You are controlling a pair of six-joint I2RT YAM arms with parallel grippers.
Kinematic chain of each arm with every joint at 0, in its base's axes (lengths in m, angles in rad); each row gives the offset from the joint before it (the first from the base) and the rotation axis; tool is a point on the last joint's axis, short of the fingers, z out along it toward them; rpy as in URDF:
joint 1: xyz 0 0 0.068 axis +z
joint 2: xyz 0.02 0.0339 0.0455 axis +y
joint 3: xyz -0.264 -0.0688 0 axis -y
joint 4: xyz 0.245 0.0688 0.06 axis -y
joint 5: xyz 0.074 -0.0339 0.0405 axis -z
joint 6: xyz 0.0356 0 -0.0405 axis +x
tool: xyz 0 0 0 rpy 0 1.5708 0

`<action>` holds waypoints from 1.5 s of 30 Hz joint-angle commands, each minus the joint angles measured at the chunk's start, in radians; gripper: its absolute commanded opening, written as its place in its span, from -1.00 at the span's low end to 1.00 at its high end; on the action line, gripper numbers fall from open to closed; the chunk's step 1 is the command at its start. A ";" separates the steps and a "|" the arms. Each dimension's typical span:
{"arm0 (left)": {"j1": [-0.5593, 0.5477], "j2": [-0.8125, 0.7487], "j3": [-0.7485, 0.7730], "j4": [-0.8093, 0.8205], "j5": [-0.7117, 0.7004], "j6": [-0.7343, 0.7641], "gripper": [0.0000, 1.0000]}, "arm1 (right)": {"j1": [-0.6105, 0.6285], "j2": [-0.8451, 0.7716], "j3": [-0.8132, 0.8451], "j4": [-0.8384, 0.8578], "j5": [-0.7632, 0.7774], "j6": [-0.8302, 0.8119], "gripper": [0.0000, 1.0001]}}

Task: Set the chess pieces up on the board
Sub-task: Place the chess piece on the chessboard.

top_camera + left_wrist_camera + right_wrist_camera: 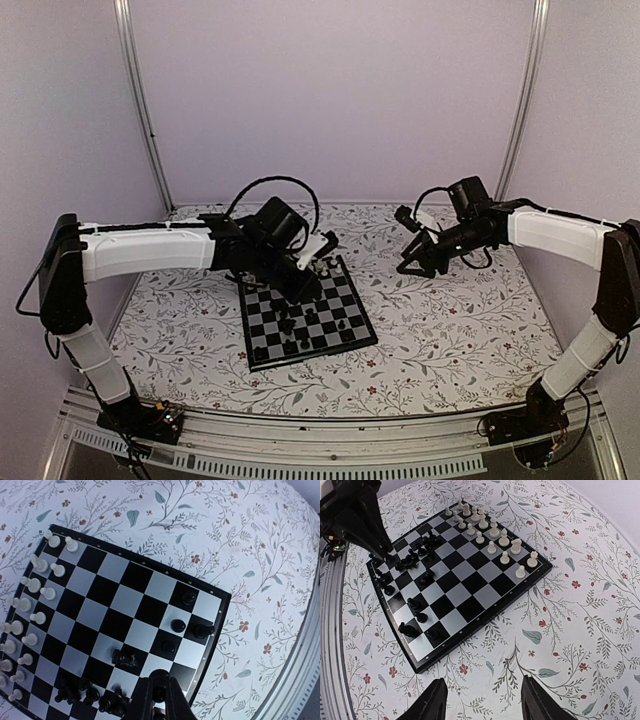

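The left gripper (158, 690) hangs low over the black end of the board (150, 566), its fingers drawn almost together. A dark shape sits between the tips, but whether it is a piece in a pinch cannot be told. Just ahead of these jaws and slightly left lies a toppled black piece (125, 657), its long axis running across, roughly along the line on which the fingers close. Gripping it would likely call for a turn of the wrist. A black cluster (85, 695) crowds the jaws' left; the white pieces (30, 605) stand in rows far to the left. The right gripper (487, 702) is about half open and empty over the tablecloth (570, 630), the board well ahead and left, so the left arm is nearer.
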 commanded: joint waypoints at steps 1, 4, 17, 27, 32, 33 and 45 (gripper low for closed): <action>-0.060 0.081 0.043 -0.096 -0.092 0.059 -0.80 | -0.008 0.014 -0.020 0.082 0.047 -0.008 0.05; -0.082 0.133 0.073 -0.125 -0.109 0.057 -0.81 | -0.007 0.016 -0.027 0.083 0.050 -0.015 0.05; -0.110 0.240 0.123 -0.191 -0.118 0.054 -0.78 | -0.008 0.028 -0.038 0.079 0.048 -0.034 0.05; -0.113 0.274 0.134 -0.189 -0.154 0.040 -0.69 | -0.007 0.036 -0.037 0.079 0.046 -0.037 0.05; -0.112 0.281 0.142 -0.190 -0.162 0.036 -0.59 | -0.007 0.038 -0.039 0.074 0.045 -0.037 0.05; -0.112 0.280 0.145 -0.192 -0.162 0.035 -0.56 | -0.008 0.039 -0.038 0.075 0.044 -0.038 0.05; -0.052 0.222 0.221 -0.256 -0.186 0.038 -0.27 | -0.008 0.043 -0.037 0.071 0.040 -0.038 0.06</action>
